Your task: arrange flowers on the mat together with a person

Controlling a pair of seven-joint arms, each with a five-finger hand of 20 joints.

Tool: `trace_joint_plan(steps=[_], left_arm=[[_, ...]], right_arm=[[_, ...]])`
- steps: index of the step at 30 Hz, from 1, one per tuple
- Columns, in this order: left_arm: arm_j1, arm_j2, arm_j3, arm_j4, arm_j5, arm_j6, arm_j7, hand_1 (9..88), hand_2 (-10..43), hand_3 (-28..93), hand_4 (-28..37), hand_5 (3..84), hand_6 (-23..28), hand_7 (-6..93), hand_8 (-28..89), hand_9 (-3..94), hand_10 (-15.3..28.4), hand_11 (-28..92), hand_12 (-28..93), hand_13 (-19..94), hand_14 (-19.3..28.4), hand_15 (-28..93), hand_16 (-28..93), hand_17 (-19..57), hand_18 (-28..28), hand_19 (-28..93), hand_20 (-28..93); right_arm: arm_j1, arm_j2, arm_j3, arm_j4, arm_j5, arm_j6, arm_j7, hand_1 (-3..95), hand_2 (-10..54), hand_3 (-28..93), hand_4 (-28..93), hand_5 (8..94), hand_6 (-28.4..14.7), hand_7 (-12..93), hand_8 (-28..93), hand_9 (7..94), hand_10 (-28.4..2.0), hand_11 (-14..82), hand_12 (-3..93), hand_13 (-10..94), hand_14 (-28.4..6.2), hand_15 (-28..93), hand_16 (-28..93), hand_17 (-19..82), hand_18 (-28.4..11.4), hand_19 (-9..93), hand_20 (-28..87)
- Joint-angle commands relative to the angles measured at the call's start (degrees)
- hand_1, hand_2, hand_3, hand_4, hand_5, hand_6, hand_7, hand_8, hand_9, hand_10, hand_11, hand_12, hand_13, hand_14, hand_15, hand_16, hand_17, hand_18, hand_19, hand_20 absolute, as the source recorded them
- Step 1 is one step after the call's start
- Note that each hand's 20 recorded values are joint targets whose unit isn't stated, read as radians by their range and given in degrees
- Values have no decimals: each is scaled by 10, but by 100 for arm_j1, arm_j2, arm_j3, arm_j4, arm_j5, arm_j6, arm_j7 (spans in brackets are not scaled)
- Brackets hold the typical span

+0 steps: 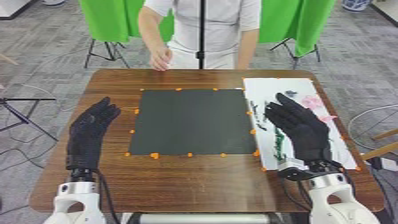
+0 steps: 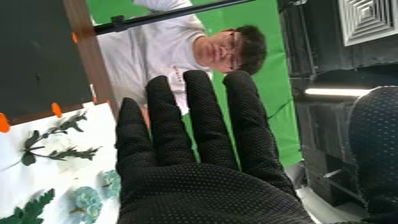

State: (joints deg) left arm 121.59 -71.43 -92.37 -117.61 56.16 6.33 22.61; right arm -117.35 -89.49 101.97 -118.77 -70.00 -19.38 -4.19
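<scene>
- Flat dark-grey mat (image 1: 191,122), mid-frame: bare, so nothing's arranged yet
- Pink flowers (image 1: 313,101) and green leafy stem (image 1: 279,144) on white paper sheet (image 1: 265,89), frame right, all left to do imo
- Black-gloved right hand (image 1: 306,134) above sheet, left hand (image 1: 86,137) frame left, both open, empty

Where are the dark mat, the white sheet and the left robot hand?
Dark mat (image 1: 191,122): head view, its middle.
White sheet (image 1: 266,88): head view, bare far end.
Left robot hand (image 1: 88,134): head view, glove's middle.
</scene>
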Motion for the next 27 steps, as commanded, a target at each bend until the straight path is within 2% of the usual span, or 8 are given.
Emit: trace_joint_plan(steps=[1,3,6,10,14,15,17,27], left_arm=[[25,-54,-31,6,-20,98,-52,267,-89,668,-179,468,19,165,-67,437,117,180,150,359,160,144,61,61,147,100,228],[38,-54,-26,-3,-89,140,-24,268,-88,668,-180,469,19,166,-67,438,116,181,151,359,160,145,61,61,147,101,227],[-69,9,23,79,-64,28,-66,267,-88,668,-179,469,18,167,-67,438,116,182,151,359,160,147,61,60,147,101,227],[-167,76,85,150,-10,-23,12,263,-92,673,-178,469,18,167,-67,438,117,182,151,360,161,147,60,63,143,95,222],[-163,93,30,154,-97,-41,132,262,-94,675,-178,474,21,168,-69,442,119,184,151,367,163,145,56,81,134,89,224],[-167,112,83,162,-130,84,272,262,-94,676,-178,474,21,168,-69,442,120,184,150,367,162,145,55,84,132,89,225],[-173,91,106,159,-226,116,352,259,-95,678,-177,476,21,169,-69,447,122,185,150,374,162,145,54,91,129,86,227],[-207,57,172,170,-266,188,384,258,-95,680,-183,484,19,176,-71,455,124,192,149,383,164,153,53,96,128,78,239]], right_arm=[[-45,-69,-3,-10,50,-54,72,96,35,735,-171,440,-28,84,-73,451,-151,51,115,336,-168,97,148,150,-147,64,208],[18,-64,-30,-3,28,-96,32,96,34,735,-171,442,-28,83,-73,451,-151,51,114,337,-168,97,149,150,-148,65,208],[54,-39,-30,-8,-14,-81,-47,96,35,735,-172,442,-28,83,-73,451,-151,51,115,337,-168,97,149,150,-148,66,208],[-14,64,-121,-3,44,284,-321,98,36,737,-172,448,-29,87,-72,451,-151,52,116,337,-167,98,150,150,-149,68,209],[29,73,-136,10,48,347,-397,99,36,744,-174,455,-28,93,-75,454,-152,52,117,338,-166,98,150,154,-147,66,208],[26,85,-135,10,49,339,-379,100,36,745,-174,456,-28,94,-75,455,-152,52,117,338,-166,97,149,154,-147,66,208],[1,90,-138,0,37,342,-371,100,36,746,-174,457,-28,95,-76,456,-153,53,118,338,-165,98,149,154,-147,66,209],[-62,70,-147,-36,102,639,-359,107,39,748,-175,467,-27,105,-77,444,-154,50,119,338,-163,100,153,155,-147,71,212]])
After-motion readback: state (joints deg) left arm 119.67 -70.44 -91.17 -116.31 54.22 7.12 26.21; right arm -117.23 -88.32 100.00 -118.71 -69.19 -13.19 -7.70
